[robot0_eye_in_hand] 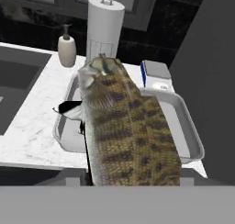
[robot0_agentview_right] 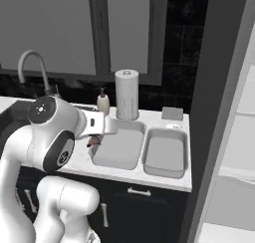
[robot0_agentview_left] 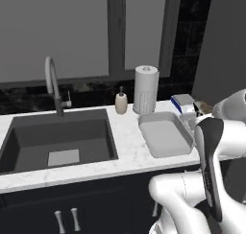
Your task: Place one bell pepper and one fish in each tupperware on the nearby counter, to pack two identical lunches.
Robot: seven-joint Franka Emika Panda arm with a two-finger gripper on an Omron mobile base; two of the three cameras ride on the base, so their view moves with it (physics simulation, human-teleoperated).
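While the arm reaches out over the right end of the tabletop, its hand is clamped on a brown, banded fish, holding it lengthwise so the head points toward the back wall. From the right base camera the fish shows only as a small dark shape under the wrist, just at the left rim of the near tupperware; I cannot tell whether it hangs over the container or just short of it. The second tupperware sits touching the first, toward the tabletop's right edge, and both look empty. I see no peppers from here.

To my eye the risk is a release too early: with the fish near that left rim, it could catch the flared edge and tip out onto the stone. A long fish held along its length may also swing or slip as the wrist turns. The paper towel roll and soap dispenser stand behind, well apart from the path.
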